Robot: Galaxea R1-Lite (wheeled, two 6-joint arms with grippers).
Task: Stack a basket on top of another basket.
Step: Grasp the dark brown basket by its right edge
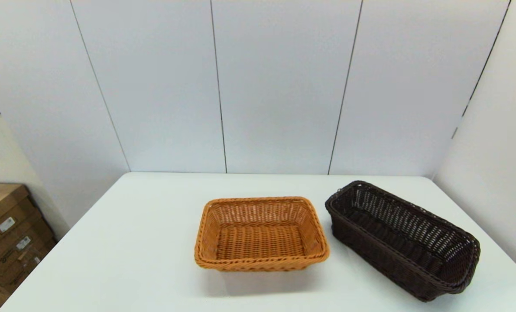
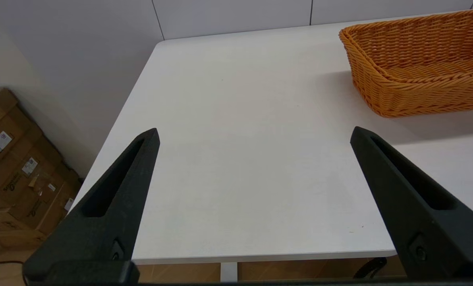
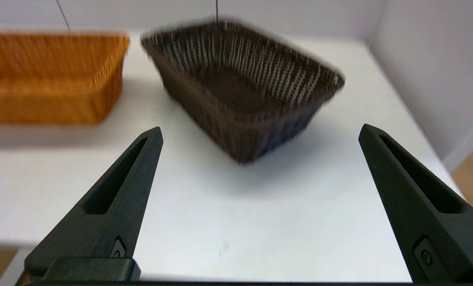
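The dark brown basket [image 1: 403, 238] lies on the right side of the white table, turned at an angle, and is empty. The orange-tan basket [image 1: 261, 233] sits at the table's middle, just left of it, also empty. Neither arm shows in the head view. My right gripper [image 3: 260, 133] hangs open over the table's near edge, a short way in front of the dark brown basket [image 3: 240, 85], with the orange-tan basket [image 3: 49, 75] off to one side. My left gripper [image 2: 254, 133] is open above the near left part of the table, apart from the orange-tan basket [image 2: 415, 65].
The white table [image 1: 132, 242] is walled by grey panels at the back and on the right. Cardboard boxes [image 1: 6, 234] stand on the floor past the table's left edge.
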